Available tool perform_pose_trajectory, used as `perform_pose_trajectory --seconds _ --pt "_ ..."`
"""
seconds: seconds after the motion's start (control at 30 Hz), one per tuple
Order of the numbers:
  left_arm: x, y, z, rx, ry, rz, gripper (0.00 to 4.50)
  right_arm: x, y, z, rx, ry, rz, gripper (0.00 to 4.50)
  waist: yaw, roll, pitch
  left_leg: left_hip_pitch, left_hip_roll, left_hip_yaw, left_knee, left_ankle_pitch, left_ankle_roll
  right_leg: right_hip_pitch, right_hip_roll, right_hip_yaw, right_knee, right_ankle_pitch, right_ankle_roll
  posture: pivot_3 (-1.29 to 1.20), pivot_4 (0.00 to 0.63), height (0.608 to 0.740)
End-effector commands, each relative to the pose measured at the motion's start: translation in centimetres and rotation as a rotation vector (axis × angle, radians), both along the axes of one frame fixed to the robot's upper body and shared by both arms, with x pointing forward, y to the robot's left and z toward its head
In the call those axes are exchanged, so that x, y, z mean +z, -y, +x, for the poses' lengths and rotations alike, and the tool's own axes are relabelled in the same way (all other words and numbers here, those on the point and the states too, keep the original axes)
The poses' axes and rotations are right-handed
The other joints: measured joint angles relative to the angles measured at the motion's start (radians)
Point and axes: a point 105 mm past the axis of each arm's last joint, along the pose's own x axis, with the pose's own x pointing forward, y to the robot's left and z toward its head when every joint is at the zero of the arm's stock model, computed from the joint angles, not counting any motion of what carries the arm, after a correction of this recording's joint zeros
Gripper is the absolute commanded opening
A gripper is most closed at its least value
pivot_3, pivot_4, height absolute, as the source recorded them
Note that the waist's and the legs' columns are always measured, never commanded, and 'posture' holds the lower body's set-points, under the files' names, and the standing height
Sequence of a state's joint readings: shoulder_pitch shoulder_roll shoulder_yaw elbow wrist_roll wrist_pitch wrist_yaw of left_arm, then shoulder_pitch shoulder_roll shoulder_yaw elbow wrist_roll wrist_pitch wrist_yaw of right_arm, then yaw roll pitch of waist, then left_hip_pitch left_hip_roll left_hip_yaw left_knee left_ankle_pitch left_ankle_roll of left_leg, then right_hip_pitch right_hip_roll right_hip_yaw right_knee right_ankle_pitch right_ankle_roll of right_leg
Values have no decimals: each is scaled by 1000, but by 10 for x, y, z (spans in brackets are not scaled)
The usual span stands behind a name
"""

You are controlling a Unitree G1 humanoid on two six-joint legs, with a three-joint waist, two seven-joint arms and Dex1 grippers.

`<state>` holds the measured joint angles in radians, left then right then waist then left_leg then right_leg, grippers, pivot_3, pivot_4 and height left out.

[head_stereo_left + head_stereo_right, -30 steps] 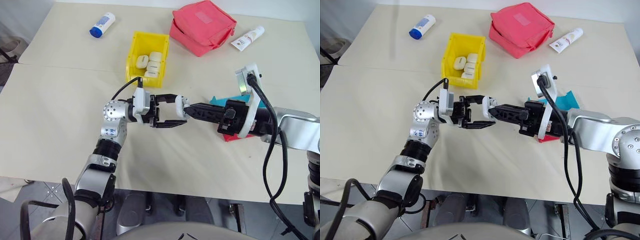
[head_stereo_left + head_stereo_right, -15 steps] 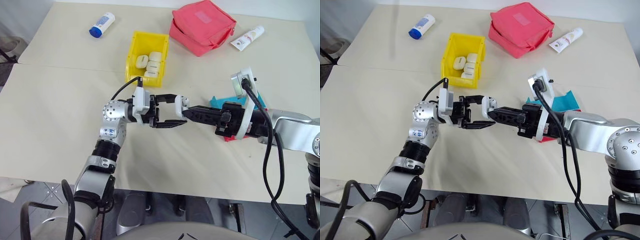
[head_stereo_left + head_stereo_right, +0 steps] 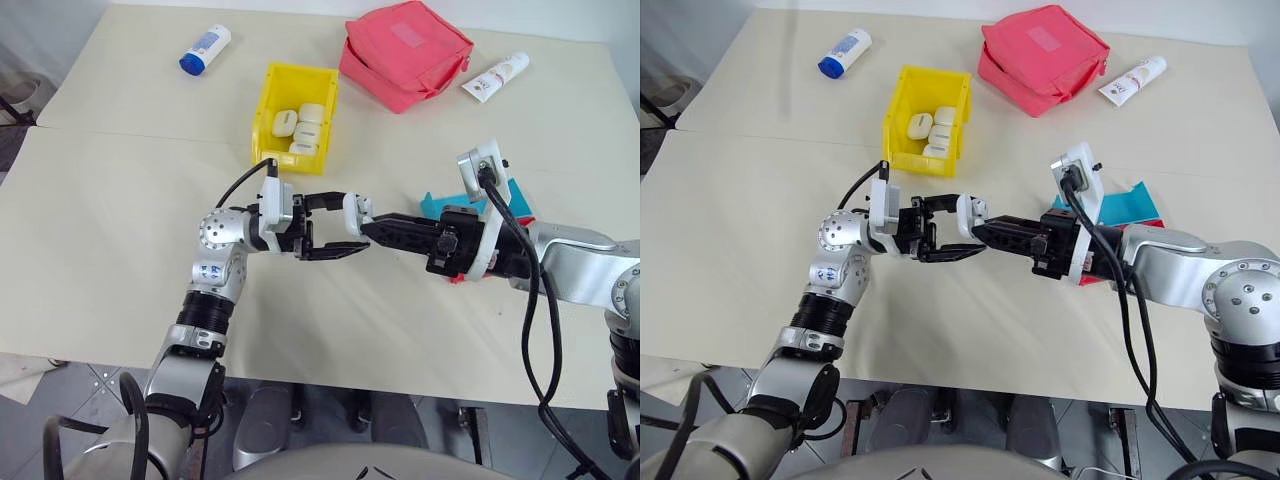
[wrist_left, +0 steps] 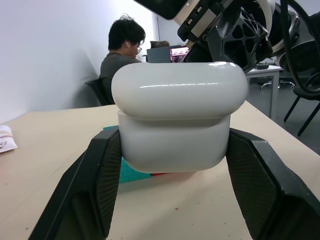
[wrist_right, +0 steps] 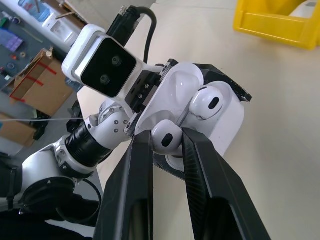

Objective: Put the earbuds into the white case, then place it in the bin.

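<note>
My left gripper (image 3: 343,222) is shut on the white case (image 4: 175,130), holding it above the table with its lid hinged open. One earbud (image 5: 208,102) sits in a socket of the case. My right gripper (image 5: 166,134) meets the case from the right and is shut on a second earbud (image 5: 165,143), which it holds at the mouth of the case. The yellow bin (image 3: 270,112) stands farther back on the table, beyond the left gripper, with several white cases (image 3: 300,125) inside.
A red pouch (image 3: 405,52), a white-and-blue bottle (image 3: 205,50) and a white tube (image 3: 495,75) lie along the far side. Teal and red trays (image 3: 440,206) sit under my right forearm. A person (image 4: 121,57) sits in the background beyond the table.
Both grippers stay together at the case with the same grips. My left elbow has dropped a little and my right wrist has rolled slightly.
</note>
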<state>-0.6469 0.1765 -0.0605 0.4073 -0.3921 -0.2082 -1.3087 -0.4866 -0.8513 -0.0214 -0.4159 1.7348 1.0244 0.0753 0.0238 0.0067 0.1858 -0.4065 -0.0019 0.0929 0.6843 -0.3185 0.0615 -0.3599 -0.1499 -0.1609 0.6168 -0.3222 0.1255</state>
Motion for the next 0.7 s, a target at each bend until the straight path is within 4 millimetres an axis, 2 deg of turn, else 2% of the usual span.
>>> perform_pose_trajectory --seconds 0.03,0.37,0.7 --pt "30 5 -19 -98 135 -78 2774 -23 8 7 -30 -62 -101 469 0 0 0 0 0 0 0 0 0 0 0 0 0 0 0 0 150 740" --pt "31 3 -22 -97 169 -70 2774 -30 6 5 24 -80 -133 469 1 0 0 0 0 0 0 0 0 0 0 0 0 0 0 0 150 740" --pt "29 2 -21 -81 149 -69 2774 -22 7 9 27 -34 -146 469 1 0 0 0 0 0 0 0 0 0 0 0 0 0 0 0 150 740"
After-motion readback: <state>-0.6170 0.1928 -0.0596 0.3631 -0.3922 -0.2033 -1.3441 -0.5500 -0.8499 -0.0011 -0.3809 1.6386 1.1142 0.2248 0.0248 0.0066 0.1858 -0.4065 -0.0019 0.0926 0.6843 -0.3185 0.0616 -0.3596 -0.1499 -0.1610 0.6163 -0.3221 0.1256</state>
